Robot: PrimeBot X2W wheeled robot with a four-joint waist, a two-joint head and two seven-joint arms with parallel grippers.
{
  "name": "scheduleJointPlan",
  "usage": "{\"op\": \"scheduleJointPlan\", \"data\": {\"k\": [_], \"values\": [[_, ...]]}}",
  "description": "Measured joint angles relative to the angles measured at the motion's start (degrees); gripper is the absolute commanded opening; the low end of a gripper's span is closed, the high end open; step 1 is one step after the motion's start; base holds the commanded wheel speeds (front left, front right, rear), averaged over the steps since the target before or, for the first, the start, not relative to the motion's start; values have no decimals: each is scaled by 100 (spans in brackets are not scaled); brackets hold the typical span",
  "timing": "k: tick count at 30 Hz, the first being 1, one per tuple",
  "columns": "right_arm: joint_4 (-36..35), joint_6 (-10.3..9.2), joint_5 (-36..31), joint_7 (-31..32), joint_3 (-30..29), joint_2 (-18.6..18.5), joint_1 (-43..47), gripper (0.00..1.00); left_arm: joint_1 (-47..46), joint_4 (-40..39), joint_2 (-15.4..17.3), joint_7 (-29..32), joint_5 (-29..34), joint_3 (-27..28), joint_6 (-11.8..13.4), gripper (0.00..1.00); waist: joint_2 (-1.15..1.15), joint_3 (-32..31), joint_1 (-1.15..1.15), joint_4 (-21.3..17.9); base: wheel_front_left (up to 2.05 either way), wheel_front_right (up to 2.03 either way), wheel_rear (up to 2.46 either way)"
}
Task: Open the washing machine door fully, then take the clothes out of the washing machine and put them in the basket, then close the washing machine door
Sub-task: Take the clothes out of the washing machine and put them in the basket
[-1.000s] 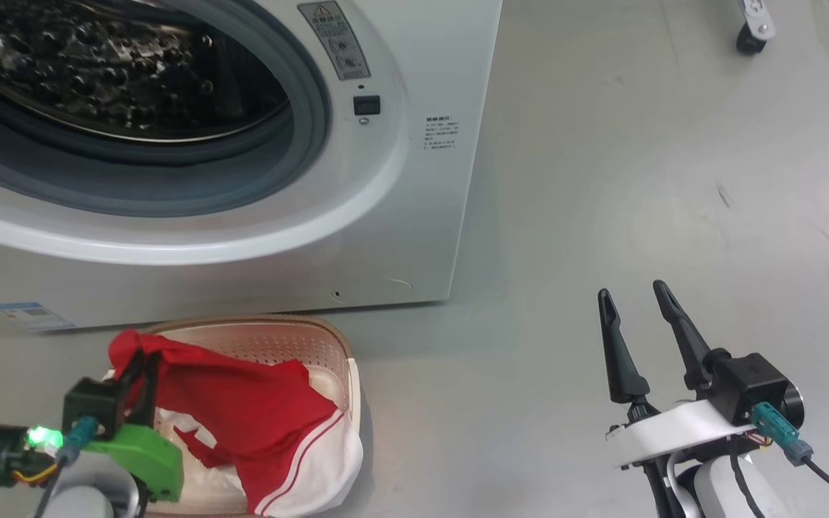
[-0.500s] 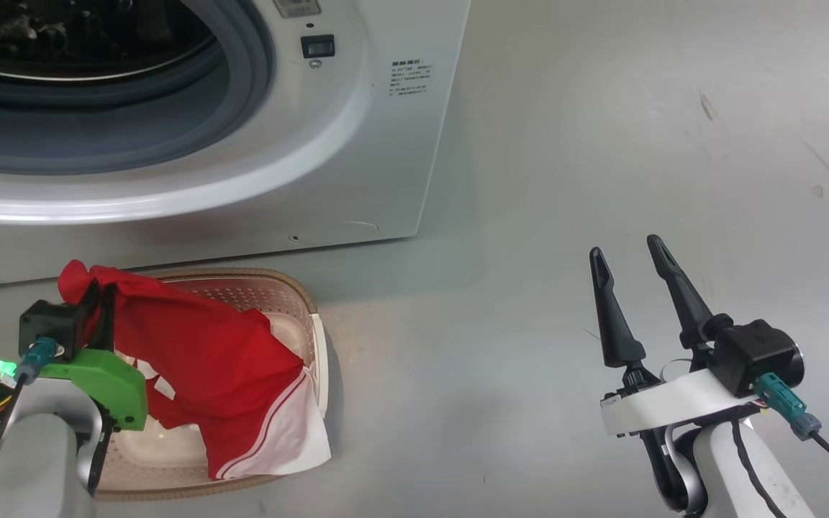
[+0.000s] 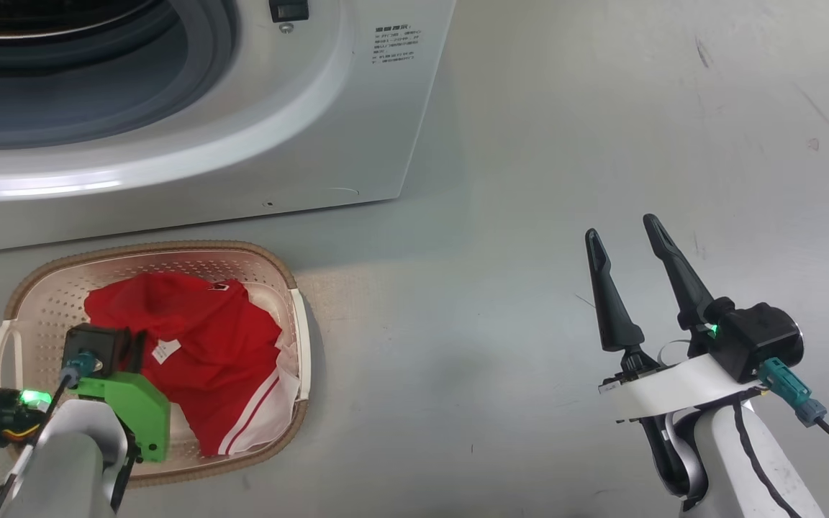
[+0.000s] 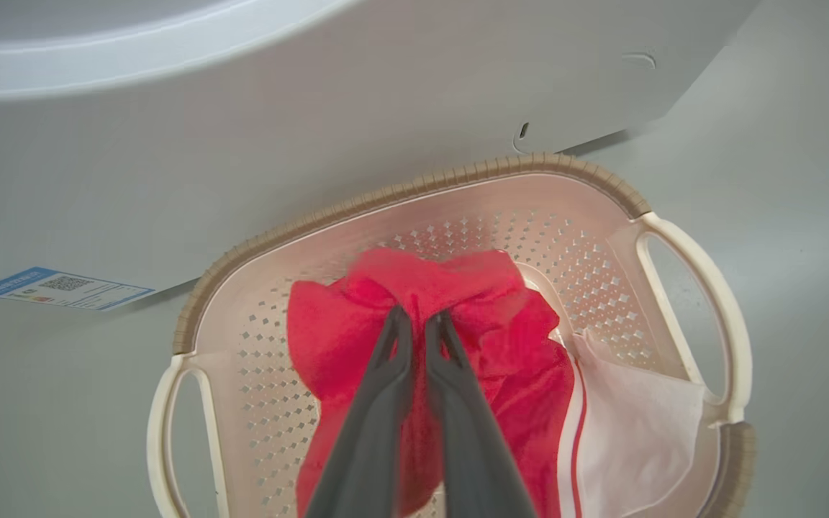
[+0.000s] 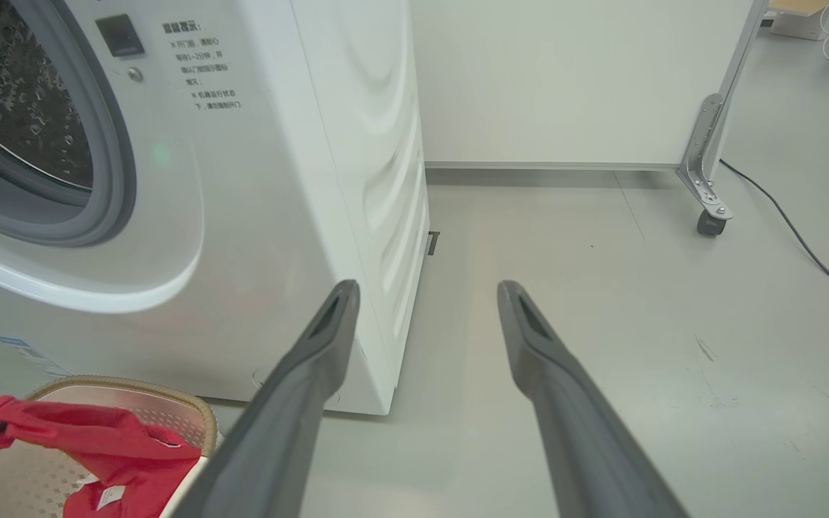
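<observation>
A white front-loading washing machine (image 3: 191, 151) stands at 11 o'clock in the head view. Its round mouth is uncovered and ringed by a grey rubber gasket (image 3: 98, 108). From the right wrist view, the perforated steel drum (image 5: 19, 93) shows inside. A small blue sticker (image 4: 62, 286) sits low on the machine's front, at 9 o'clock in the left wrist view. Just in front of the machine, at 8 o'clock in the head view, a cream basket (image 3: 148, 248) with perforated sides, a brown woven-look rim and two side handles rests on the grey floor (image 3: 529, 180). The clothes (image 3: 206, 338) lie inside it: bright red jersey fabric with a small white label showing. A white, red-striped hem is bunched against the basket's wall at its 4 o'clock corner. The left gripper (image 4: 418, 320) reaches down into the basket, its two dark fingers pressed together and pinching a fold of the red fabric near the top of the heap. In the right wrist view that fold is drawn up to a point at a dark fingertip. The right gripper (image 3: 621, 226) hangs at 4 o'clock in the head view, well apart from basket and machine. Its fingers are spread wide and empty, pointing toward 12 o'clock over bare floor. At 2 o'clock in the right wrist view stand a small caster (image 5: 708, 223) and a black cable (image 5: 803, 248).
</observation>
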Motion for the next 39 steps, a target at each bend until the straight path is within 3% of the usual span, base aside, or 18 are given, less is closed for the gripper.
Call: {"op": "scheduleJointPlan", "data": {"k": [10,20,21,22,30,39], "values": [[1,-3,-86,0,57,4,-107,100,-135,909,-23,434,-52,12,-30,0,0,200,0,-45,0,0,0],[5,-55,-92,0,37,7,-109,100,-431,1217,-31,388,-60,12,-46,0,0,243,0,-36,0,0,0],[11,-55,-92,0,36,7,-115,100,-450,1254,-35,385,-63,13,-47,63,0,241,0,-31,0,0,0],[15,-56,-92,0,29,7,-121,100,-464,1295,-46,382,-73,13,-47,100,0,236,0,-25,0,0,0],[118,-56,-92,0,-29,8,-133,100,-484,1662,-174,309,-209,9,-93,100,0,67,0,77,0,0,0],[219,-53,-89,0,-171,8,-159,100,-553,1564,-290,-410,-260,30,-96,100,0,-306,0,264,0,0,0]]}}
